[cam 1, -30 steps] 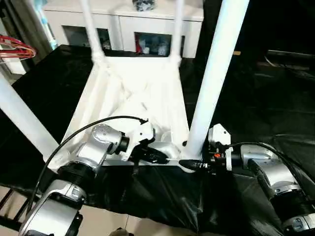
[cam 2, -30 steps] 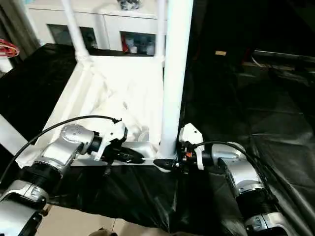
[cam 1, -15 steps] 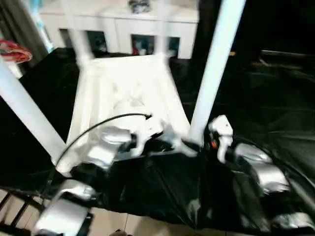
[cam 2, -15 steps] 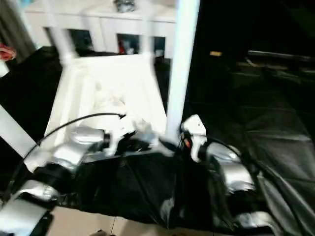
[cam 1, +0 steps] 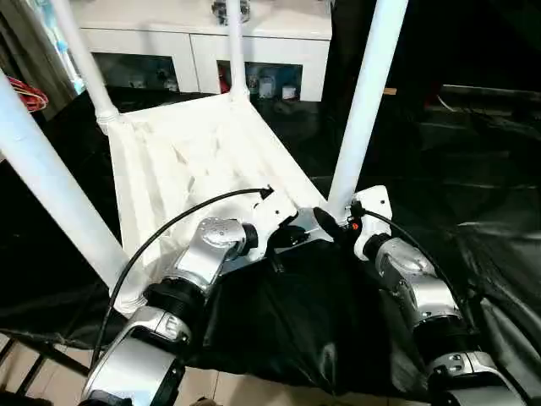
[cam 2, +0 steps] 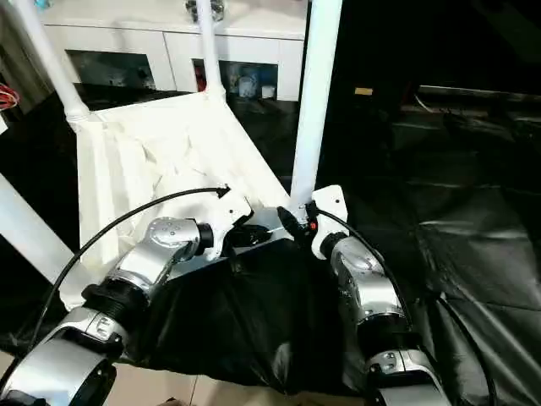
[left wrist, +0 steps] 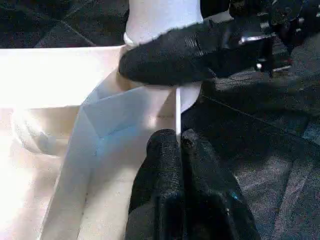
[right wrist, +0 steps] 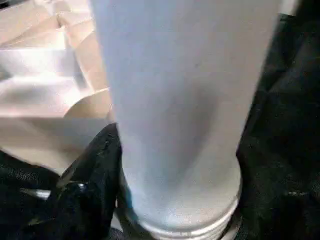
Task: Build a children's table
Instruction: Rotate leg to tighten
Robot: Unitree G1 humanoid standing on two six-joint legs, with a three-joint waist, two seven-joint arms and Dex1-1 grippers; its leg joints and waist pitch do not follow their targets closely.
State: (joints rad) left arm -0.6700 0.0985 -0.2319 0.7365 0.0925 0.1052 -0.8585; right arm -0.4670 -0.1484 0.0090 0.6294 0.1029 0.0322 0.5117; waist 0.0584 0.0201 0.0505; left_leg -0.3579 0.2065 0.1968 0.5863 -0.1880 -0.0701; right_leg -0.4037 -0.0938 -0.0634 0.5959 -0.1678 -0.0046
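No legible writing. The table (cam 1: 194,161) lies inverted on the worktop (cam 1: 473,194). Right tool (cam 1: 325,222): fingers apart around the near leg (cam 1: 365,101) base. Left tool (left wrist: 181,142): fingers together against the adjacent rim.

- All four table legs (cam 1: 365,101) run out of view, so their free ends are unseen.
- The right end effector (cam 1: 331,227) hides the foot of the near right leg.
- Objects inside the cabinet (cam 1: 279,38) are too small to identify.
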